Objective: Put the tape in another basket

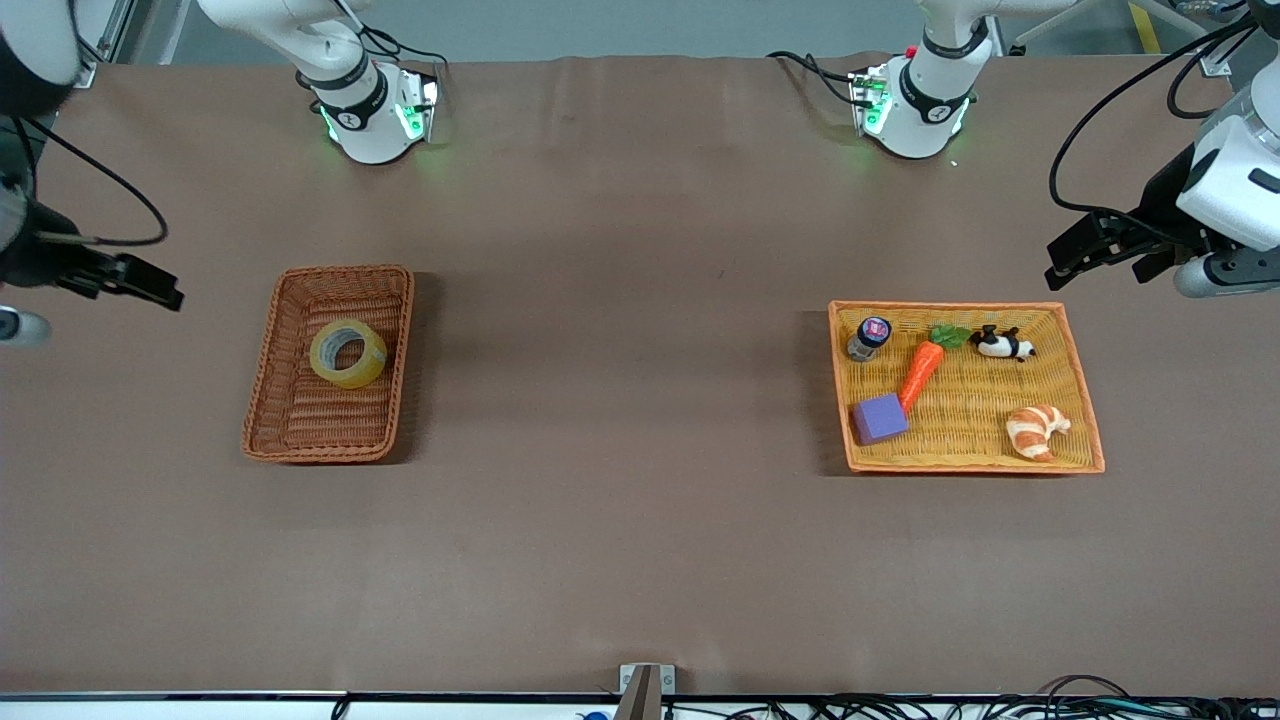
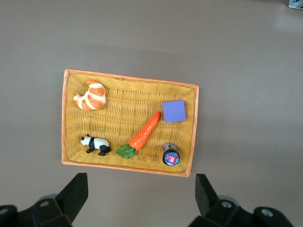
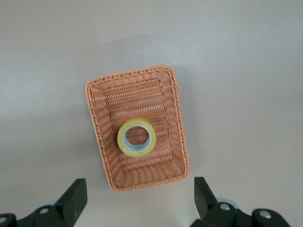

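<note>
A: Brown cloth covers the bench (image 1: 620, 250). What lies on it, starting from the right arm's end?

B: First the right gripper (image 3: 137, 201), fingers released, up in the air. Then the basket (image 1: 290, 420) with the tape (image 1: 348, 353) inside.

A: And toward the left arm's end?

B: The yellow tray (image 1: 960, 462) with a carrot (image 1: 922, 370). Left gripper (image 2: 139, 201) above the bench, fingers spread too. The left wrist view shows the jar (image 2: 171, 155) lid from above; its label is unreadable.
</note>
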Tool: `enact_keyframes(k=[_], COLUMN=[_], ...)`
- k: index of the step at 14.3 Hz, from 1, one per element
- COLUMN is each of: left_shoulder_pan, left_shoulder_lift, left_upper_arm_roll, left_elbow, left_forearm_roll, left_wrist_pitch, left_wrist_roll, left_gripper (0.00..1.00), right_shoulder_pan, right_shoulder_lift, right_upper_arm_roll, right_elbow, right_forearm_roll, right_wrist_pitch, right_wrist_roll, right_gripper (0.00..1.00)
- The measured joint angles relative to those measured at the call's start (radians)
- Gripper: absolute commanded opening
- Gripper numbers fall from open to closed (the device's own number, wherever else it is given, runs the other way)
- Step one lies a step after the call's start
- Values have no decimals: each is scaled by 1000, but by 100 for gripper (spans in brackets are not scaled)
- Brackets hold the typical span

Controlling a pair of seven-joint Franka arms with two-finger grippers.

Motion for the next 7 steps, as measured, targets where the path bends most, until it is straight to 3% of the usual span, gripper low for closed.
enact_keyframes(k=[3,7], left_shoulder_pan=[-4,-4], left_shoulder_lift=[-9,-18], left_upper_arm_roll=[-8,-11], left_elbow=[0,0], left_forearm_roll=[0,0], left_wrist_pitch=[-11,-21], left_wrist_roll=[29,38], left_gripper=[100,100], right_shoulder_pan=[-30,-30], right_shoulder_lift=[-53,-56], right_upper_arm_roll=[22,32], right_elbow=[2,2], right_forearm_roll=[0,0], right_wrist_pitch=[-38,-29], right_wrist_roll=[-1,-1], right_gripper=[100,100])
